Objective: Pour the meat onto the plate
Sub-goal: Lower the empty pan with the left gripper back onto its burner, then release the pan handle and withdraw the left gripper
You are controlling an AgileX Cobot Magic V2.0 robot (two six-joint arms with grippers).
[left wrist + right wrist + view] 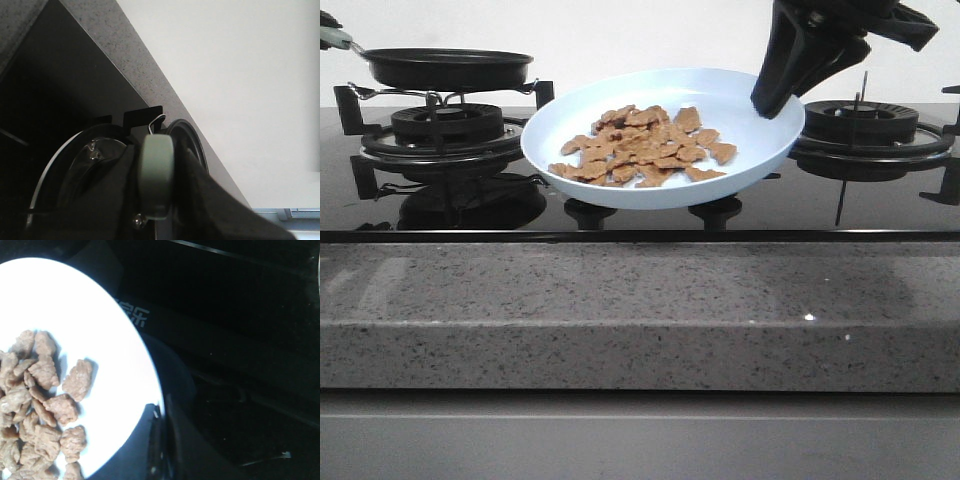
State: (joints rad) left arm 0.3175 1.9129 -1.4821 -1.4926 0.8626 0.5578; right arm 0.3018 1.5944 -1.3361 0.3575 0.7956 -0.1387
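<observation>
Fingers (pixel 775 95) of the right arm pinch the plate's (pixel 760 160) rim; meat (pixel 645 147) centred.

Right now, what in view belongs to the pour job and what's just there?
In the job:
- meat
- plate
- frying pan
- left hand, shut on pan handle
- right hand, shut on plate rim

Just there:
- left burner
- right burner
- stone counter edge

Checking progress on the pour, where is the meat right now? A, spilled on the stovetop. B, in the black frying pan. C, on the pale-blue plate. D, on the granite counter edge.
C: the meat lies piled on the plate, which the right gripper holds by its rim.
</observation>
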